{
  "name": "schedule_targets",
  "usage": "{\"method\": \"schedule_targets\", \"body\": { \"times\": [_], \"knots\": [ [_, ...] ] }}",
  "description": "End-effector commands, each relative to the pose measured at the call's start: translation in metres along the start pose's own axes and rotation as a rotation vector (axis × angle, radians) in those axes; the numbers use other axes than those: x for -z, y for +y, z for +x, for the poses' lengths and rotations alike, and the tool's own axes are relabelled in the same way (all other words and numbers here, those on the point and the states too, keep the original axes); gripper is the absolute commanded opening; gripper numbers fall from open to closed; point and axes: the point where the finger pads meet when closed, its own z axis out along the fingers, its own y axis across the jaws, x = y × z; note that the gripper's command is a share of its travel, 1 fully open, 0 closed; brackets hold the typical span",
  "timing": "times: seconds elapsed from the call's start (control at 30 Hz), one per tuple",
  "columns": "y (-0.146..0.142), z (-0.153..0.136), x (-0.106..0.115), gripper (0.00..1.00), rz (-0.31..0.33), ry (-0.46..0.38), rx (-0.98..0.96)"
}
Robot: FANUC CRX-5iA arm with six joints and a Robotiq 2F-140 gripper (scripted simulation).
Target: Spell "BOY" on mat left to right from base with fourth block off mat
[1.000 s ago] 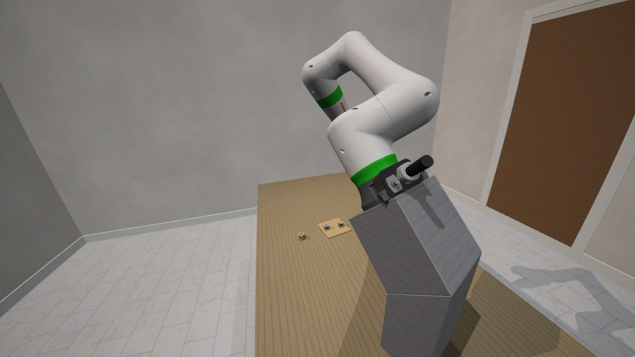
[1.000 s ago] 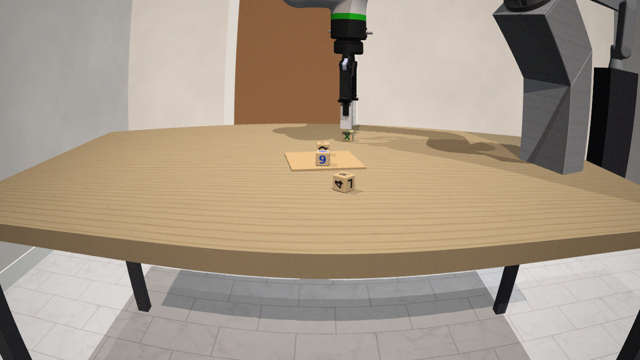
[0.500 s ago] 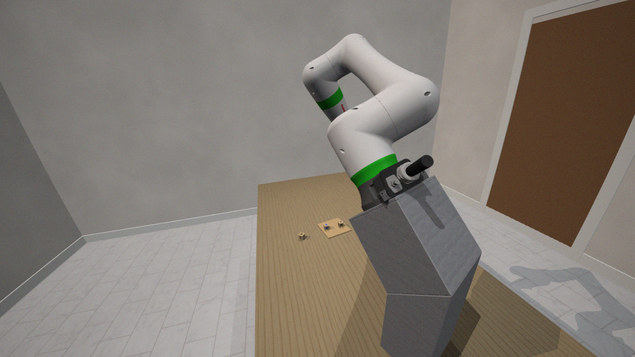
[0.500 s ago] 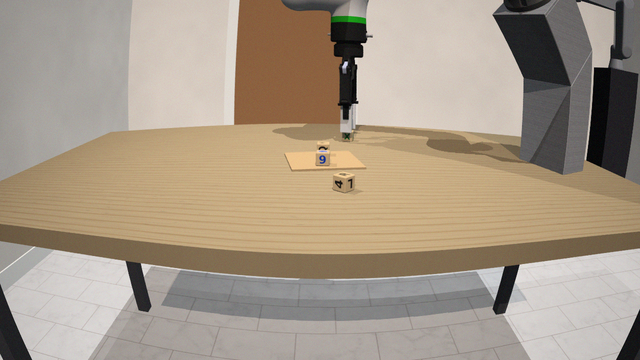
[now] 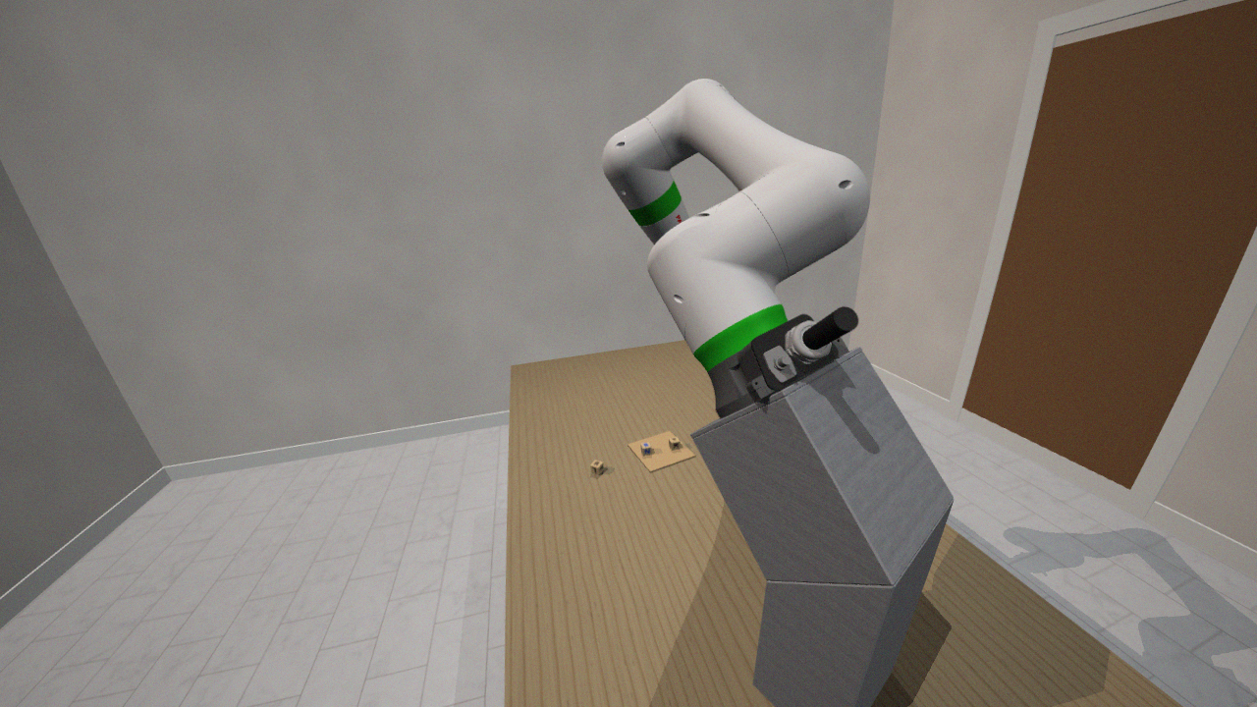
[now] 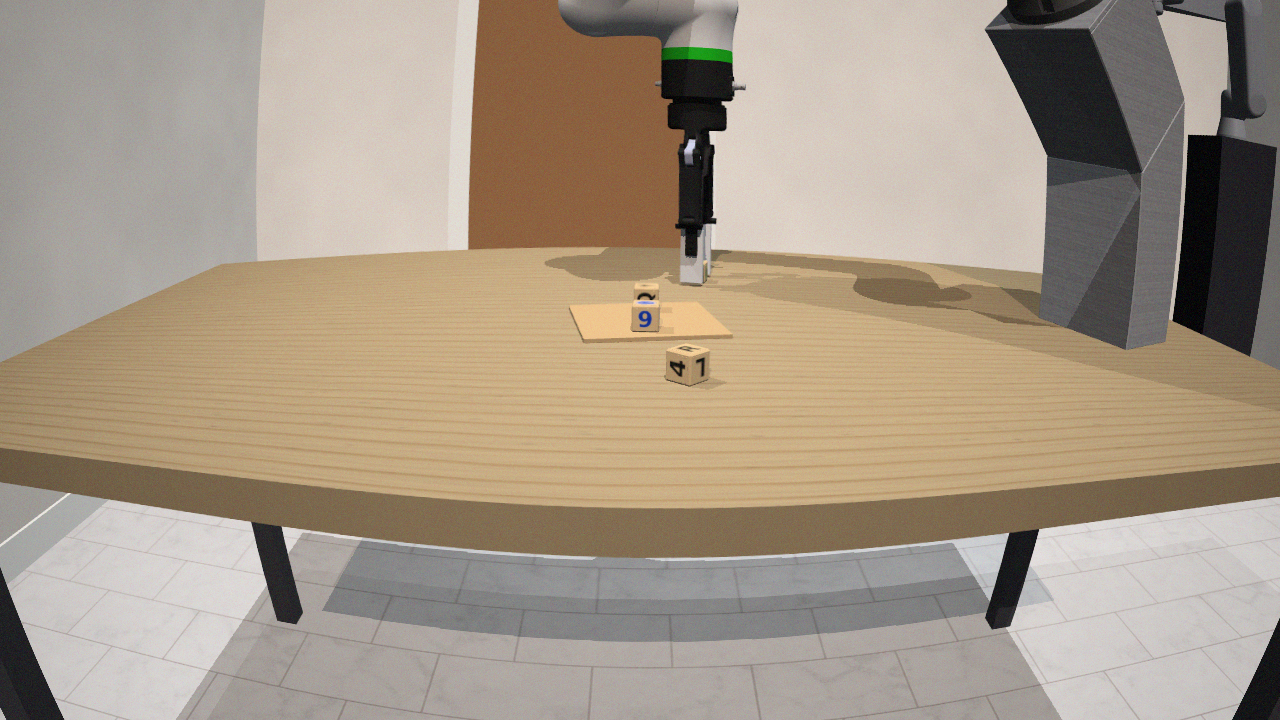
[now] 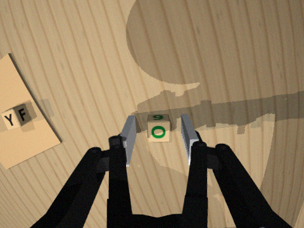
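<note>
My fingers have a gap on each side of the O block (image 7: 158, 132); the mat (image 6: 689, 324) (image 7: 30, 133) (image 5: 663, 459) lies well aside.

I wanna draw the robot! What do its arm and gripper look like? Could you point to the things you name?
The arm is smooth, rounded and white, with bright green bands and a bit of red marking. The gripper (image 6: 693, 268) (image 7: 158, 125) is black, with two jointed, skinny fingers that end in flat, light grey pads (image 7: 129, 137).
</note>
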Motion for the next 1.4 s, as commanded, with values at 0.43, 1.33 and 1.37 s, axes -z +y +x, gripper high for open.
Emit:
{"method": "schedule_targets", "body": {
  "times": [0.43, 1.33, 1.37],
  "knots": [
    [0.0002, 0.0001, -0.0017, 0.25, 0.0, 0.0, 0.0],
    [0.0002, 0.0001, -0.0017, 0.13, 0.0, 0.0, 0.0],
    [0.0002, 0.0001, -0.0017, 0.13, 0.0, 0.0, 0.0]
  ]
}}
